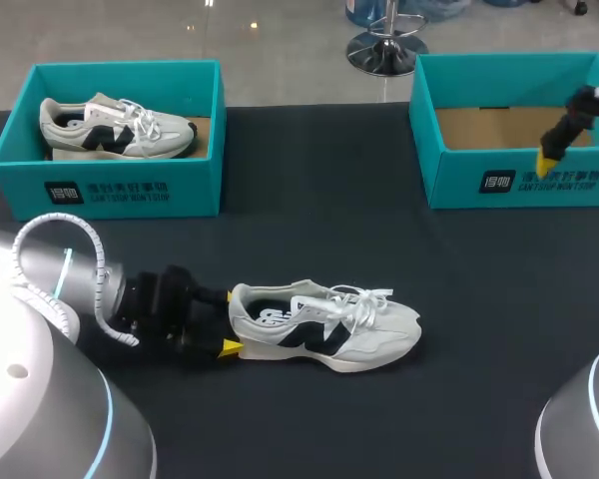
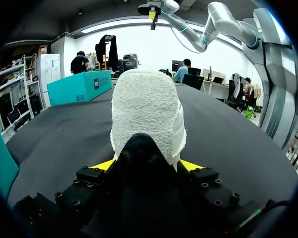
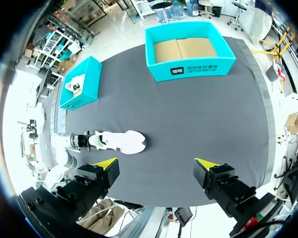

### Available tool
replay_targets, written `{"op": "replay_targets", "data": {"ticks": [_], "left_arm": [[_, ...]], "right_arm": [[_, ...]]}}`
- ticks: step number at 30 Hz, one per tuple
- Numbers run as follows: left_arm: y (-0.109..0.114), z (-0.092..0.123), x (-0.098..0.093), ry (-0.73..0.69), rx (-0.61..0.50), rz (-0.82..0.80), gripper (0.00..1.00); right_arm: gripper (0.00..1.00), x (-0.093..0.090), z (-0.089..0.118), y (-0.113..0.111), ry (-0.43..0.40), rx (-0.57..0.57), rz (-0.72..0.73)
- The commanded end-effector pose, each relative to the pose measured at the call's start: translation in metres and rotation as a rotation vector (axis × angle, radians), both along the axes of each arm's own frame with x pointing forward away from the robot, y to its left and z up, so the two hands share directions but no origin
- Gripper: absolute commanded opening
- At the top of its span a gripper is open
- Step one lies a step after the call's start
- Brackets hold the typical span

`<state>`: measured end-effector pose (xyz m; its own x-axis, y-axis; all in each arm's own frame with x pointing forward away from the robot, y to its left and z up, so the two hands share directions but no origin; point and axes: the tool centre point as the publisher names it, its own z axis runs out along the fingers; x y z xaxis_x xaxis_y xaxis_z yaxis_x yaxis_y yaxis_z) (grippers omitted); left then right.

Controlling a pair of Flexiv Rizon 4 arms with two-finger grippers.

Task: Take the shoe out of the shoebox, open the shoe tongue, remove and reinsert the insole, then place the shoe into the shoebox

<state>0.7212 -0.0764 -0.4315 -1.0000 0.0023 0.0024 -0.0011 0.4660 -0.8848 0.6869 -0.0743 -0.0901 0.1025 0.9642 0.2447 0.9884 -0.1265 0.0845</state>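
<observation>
White-and-grey shoe (image 1: pixel 324 334) sits on the black table (image 1: pixel 379 259), heel clamped between the fingers of the left gripper (image 1: pixel 230 321), toe pointing straight out ahead of them. Right gripper (image 3: pixel 156 163) hangs way up high, fingers spread wide, teal shoebox (image 3: pixel 188 69) well ahead of them.

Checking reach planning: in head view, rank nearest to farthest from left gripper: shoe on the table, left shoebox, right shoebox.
1. shoe on the table: heel held by the left gripper, front centre.
2. left shoebox: back left.
3. right shoebox: back right, across the table.
</observation>
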Motion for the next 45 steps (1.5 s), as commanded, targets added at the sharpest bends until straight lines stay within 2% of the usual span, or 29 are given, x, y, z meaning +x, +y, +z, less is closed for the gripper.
{"op": "replay_targets", "data": {"ticks": [1, 5, 11, 14, 21, 25, 45], "left_arm": [[-0.001, -0.005, 0.0, 0.0, 0.002, -0.001, 0.0], [-0.001, -0.005, 0.0, 0.0, 0.002, -0.001, 0.0], [-0.001, -0.005, 0.0, 0.0, 0.002, -0.001, 0.0], [-0.001, -0.005, 0.0, 0.0, 0.002, -0.001, 0.0], [-0.001, -0.005, 0.0, 0.0, 0.002, -0.001, 0.0], [-0.001, -0.005, 0.0, 0.0, 0.002, -0.001, 0.0], [-0.001, -0.005, 0.0, 0.0, 0.002, -0.001, 0.0]], "right_arm": [[1.0, 0.015, -0.002, 0.061, 0.084, -0.094, -0.023], [1.0, 0.005, -0.024, 0.099, 0.111, -0.15, -0.087], [1.0, -0.011, -0.064, 0.153, 0.116, -0.307, -0.134], [1.0, -0.016, -0.082, 0.178, 0.106, -0.382, -0.119], [1.0, -0.015, -0.119, 0.215, 0.103, -0.412, -0.005], [1.0, -0.01, -0.136, 0.224, 0.145, -0.454, 0.054], [1.0, -0.01, -0.136, 0.224, 0.145, -0.454, 0.054]]}}
